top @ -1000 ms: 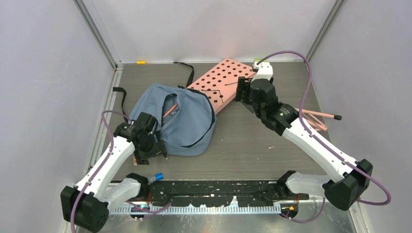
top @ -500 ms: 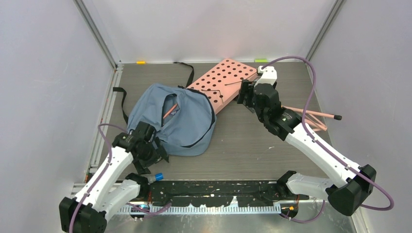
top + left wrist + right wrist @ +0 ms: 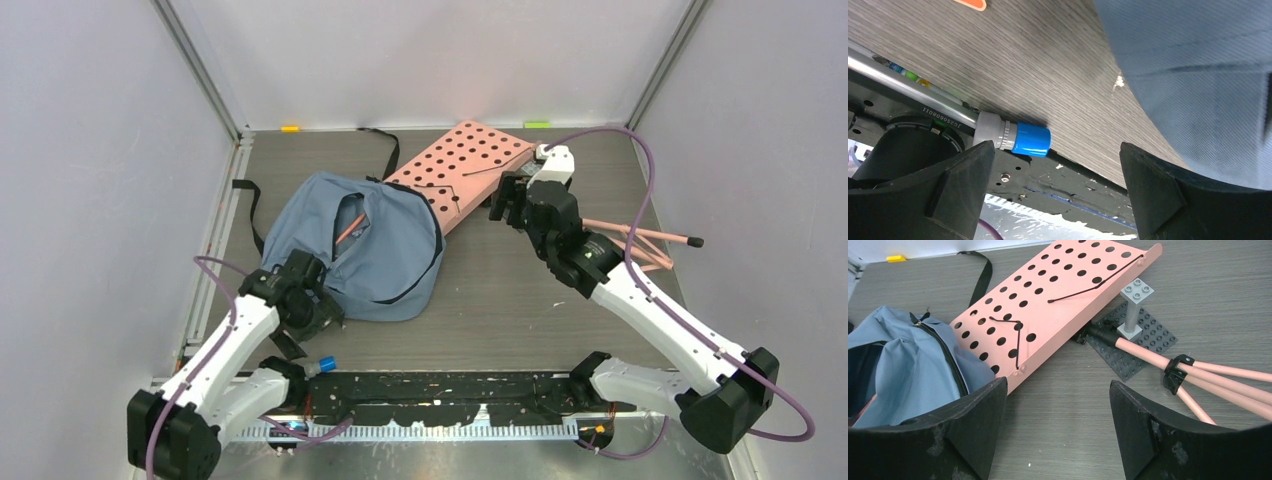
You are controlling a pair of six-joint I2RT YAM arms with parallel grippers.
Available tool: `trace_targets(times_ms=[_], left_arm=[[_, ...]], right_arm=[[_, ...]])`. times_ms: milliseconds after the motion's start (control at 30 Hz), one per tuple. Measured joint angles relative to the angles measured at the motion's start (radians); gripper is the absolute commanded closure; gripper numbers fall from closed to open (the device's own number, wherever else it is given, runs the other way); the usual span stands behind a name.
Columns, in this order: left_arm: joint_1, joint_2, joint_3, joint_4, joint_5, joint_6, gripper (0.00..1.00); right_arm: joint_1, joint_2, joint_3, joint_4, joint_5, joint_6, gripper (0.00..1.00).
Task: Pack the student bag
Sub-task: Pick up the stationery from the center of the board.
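Since a second ago the left arm has drawn back slightly from the bag (image 3: 360, 250), and its wrist now sits at the bag's near left corner. The right arm has eased nearward off the board (image 3: 455, 170), uncovering a green tag (image 3: 537, 124) at the wall, far right of the bag. Bag and board lie as before. The bag rests unzipped on the tabletop (image 3: 500, 300), with the board's low end meeting its far right side.

The left pincer (image 3: 1056, 150) is spread wide and holds nothing, with bag cloth just beside its right finger. A blue-capped tube (image 3: 1015, 138) lies on the near side of the bag. The right pincer (image 3: 1058, 385) is spread too and empty, to the right of the bag.

From above, the wrists mask most of both pincers. The bag's inside is dark, and only a pink strip (image 3: 349, 226) shows, too little to tell what it is. The left wrist view cuts the bag to a patch. The rods (image 3: 1198, 372), right of the bag, run out of the right wrist view. A studded plate (image 3: 1143, 340) is partly under the board.
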Motion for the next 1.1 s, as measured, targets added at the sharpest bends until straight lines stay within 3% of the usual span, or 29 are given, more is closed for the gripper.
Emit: trace_targets(times_ms=[367, 467, 600, 767, 967, 1100], left_arm=[[-0.154, 0.14, -0.04, 0.046, 0.013, -0.061, 0.02], [-0.215, 0.196, 0.004, 0.021, -0.01, -0.052, 0.0], [-0.212, 0.249, 0.174, 0.019, -0.08, 0.069, 0.0], [-0.079, 0.272, 0.361, 0.093, -0.102, 0.298, 0.0], [0.216, 0.272, 0.441, 0.129, -0.068, 0.542, 0.0], [0.285, 0.267, 0.504, 0.156, -0.08, 0.647, 0.0]], right_arm=[[-0.002, -0.058, -0.05, 0.036, -0.01, 0.011, 0.16], [-0.005, -0.064, -0.057, 0.06, -0.112, -0.027, 0.18], [-0.005, -0.049, -0.057, 0.119, -0.393, -0.087, 0.2], [0.08, 0.072, -0.003, 0.171, -0.643, -0.093, 0.2], [0.366, 0.256, 0.022, 0.318, -0.778, -0.131, 0.21], [0.486, 0.397, 0.034, 0.426, -0.838, -0.171, 0.23]])
